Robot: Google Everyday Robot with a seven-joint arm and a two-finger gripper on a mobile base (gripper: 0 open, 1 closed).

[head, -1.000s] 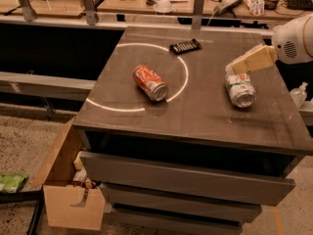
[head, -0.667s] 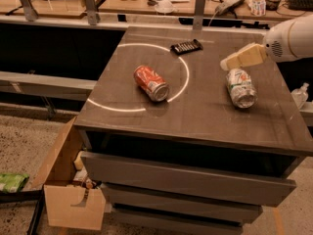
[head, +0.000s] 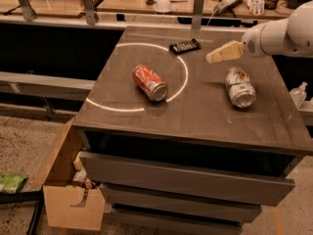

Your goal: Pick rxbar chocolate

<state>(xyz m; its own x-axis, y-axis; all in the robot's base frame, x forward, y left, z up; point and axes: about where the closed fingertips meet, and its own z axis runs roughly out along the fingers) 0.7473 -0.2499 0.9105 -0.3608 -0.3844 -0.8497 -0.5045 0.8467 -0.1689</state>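
Camera view: rxbar chocolate [head: 185, 46] is seen as a small flat black bar with rows of pale lettering, lying flat near the far edge of the table [head: 195, 116], just outside the pale ring [head: 187, 72]. Gripper [head: 211, 58] is held above the table between the bar and the white-and-green can [head: 239, 86], clear of both; nothing is carried. Whether it is open or closed cannot be told. Versus 1.0 s ago: gripper has been shifted left, off the white-and-green can and toward the bar. Bar, red can [head: 149, 82] and white-and-green can are unmoved.
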